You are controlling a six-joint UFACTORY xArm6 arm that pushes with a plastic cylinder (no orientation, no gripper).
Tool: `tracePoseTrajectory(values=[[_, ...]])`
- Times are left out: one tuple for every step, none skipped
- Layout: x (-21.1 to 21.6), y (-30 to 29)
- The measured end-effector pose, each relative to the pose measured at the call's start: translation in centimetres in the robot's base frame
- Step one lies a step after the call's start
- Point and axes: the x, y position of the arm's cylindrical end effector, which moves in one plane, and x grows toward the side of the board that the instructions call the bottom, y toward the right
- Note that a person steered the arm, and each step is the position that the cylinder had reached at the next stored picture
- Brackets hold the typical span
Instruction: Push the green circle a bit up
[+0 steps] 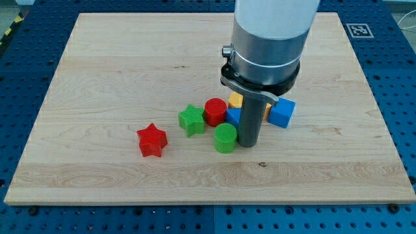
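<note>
The green circle (pixel 225 138) sits on the wooden board (pixel 97 78) a little below the middle. My tip (pixel 248 143) stands right beside it on its right, touching or nearly touching it. Just above the green circle is a red circle (pixel 215 111), with a green star (pixel 192 119) to its left. A blue block (pixel 234 117) is partly hidden behind the rod.
A red star (pixel 152 140) lies to the left of the group. A blue cube (pixel 282 112) lies right of the rod, and a yellow block (pixel 235 100) peeks out behind it. The arm's grey body (pixel 268 39) covers the upper middle of the board.
</note>
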Motion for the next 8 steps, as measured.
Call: tracePoseTrajectory(values=[[-0.5, 0.1], [-0.3, 1.6], [1.5, 3.7], [3.8, 3.9], [4.3, 2.5], [4.3, 0.5], [4.3, -1.1], [3.9, -2.0]])
